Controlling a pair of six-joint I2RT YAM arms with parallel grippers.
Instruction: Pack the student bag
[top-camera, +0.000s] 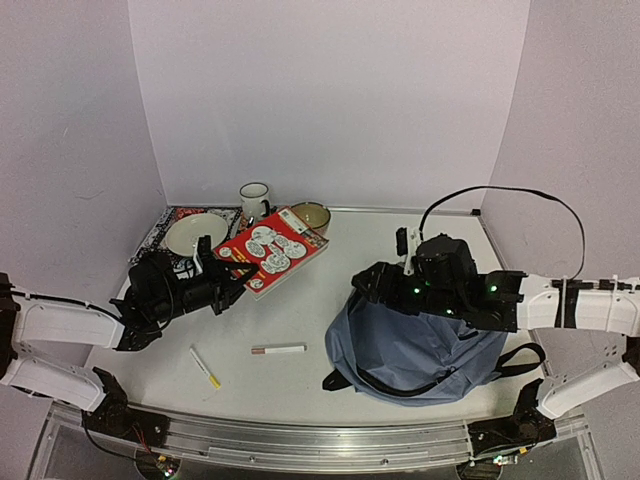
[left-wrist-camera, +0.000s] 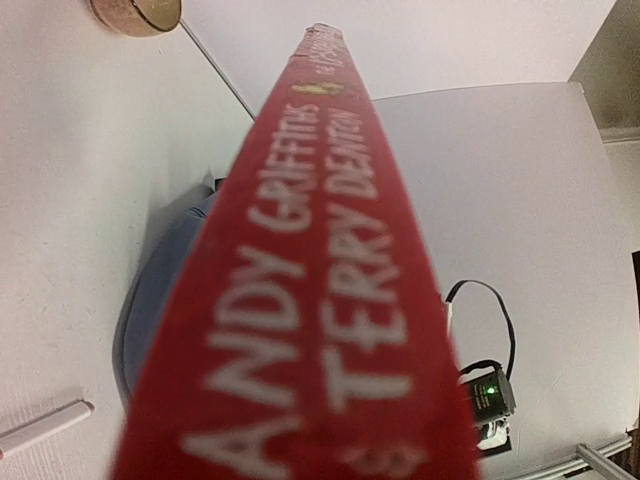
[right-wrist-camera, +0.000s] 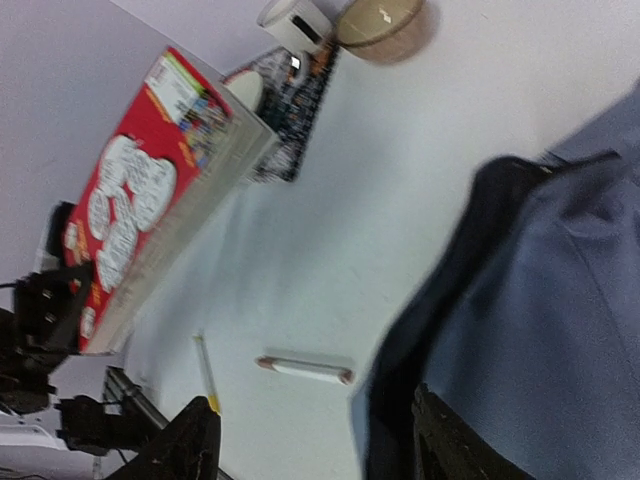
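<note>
Student bag (top-camera: 420, 348) grey-blue, slumped soft, black straps, left gripper (top-camera: 238, 272) clamping red book (top-camera: 275, 248), right gripper (top-camera: 362, 284) spread apart

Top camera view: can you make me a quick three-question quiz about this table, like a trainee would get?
1. True or false: the red book is already inside the student bag.
2. Which arm's fingers grip the book: A) left, B) right, C) neither?
3. How many pen-like items lie loose on the table?

Key
1. False: the book is held tilted above the table, well apart from the bag.
2. A: the left fingers clamp its near corner.
3. Two: a white marker and a yellow-tipped pencil.
</note>
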